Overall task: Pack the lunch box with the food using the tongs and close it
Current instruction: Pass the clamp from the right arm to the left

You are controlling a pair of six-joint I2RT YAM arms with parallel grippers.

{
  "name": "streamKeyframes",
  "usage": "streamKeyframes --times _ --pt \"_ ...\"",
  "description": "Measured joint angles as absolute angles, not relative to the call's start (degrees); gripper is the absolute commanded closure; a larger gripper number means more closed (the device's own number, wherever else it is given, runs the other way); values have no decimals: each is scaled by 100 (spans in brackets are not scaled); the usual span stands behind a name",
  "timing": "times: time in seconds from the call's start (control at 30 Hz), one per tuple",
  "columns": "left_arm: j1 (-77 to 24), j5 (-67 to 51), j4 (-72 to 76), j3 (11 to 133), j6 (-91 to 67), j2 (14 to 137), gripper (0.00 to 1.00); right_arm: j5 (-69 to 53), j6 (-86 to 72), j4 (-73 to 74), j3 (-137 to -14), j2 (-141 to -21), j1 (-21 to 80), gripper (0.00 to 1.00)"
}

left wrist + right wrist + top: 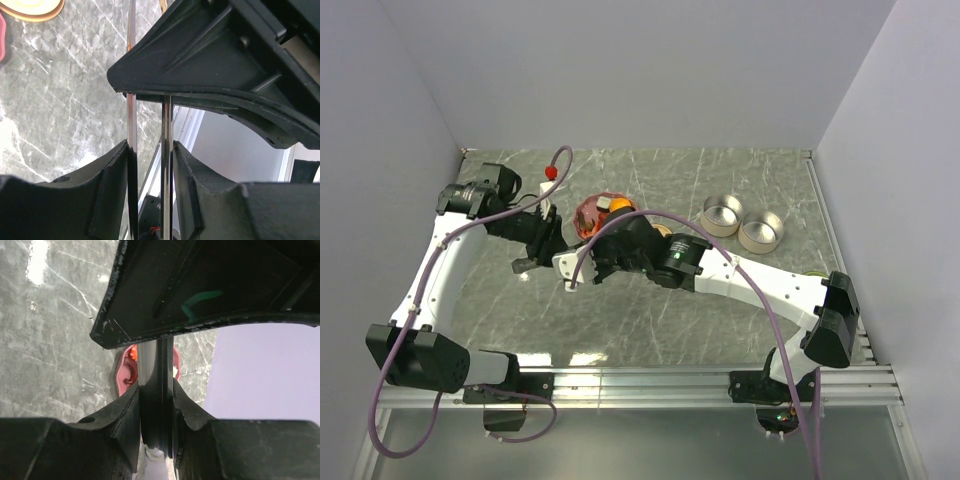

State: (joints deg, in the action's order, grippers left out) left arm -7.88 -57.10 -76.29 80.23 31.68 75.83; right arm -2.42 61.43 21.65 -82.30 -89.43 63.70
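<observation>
The tongs (pixel 167 165) are thin grey metal, and both grippers hold them over the table left of centre. My left gripper (pixel 150 150) is shut on them, a finger against each arm, with a gap left between the arms. My right gripper (pixel 156 390) is shut on them too and presses the arms together. From above, the left gripper (pixel 545 240) and right gripper (pixel 598 262) meet just in front of the pink plate (pixel 588 222). The plate holds the food, with a round orange piece (pixel 617 205) showing. The lunch box is two round open metal tins (pixel 723 213) (pixel 761 231) right of the plate.
The right arm (pixel 740 275) stretches across the table from the near right. A purple cable (pixel 500 215) with a red ball hangs over the left arm. Grey walls close in the left, back and right. A metal rail (pixel 650 380) runs along the near edge.
</observation>
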Motion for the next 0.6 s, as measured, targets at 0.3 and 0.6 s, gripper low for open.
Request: streamKeyframes --times 0.3,0.6 --pt "-886 -5439 -7651 7896 3234 7583 54 -233 6267 2300 -8230 -8943 6370 100" --pt "-989 -5389 -7579 7883 3166 7575 62 -226 6322 2320 -8228 -8943 6370 100"
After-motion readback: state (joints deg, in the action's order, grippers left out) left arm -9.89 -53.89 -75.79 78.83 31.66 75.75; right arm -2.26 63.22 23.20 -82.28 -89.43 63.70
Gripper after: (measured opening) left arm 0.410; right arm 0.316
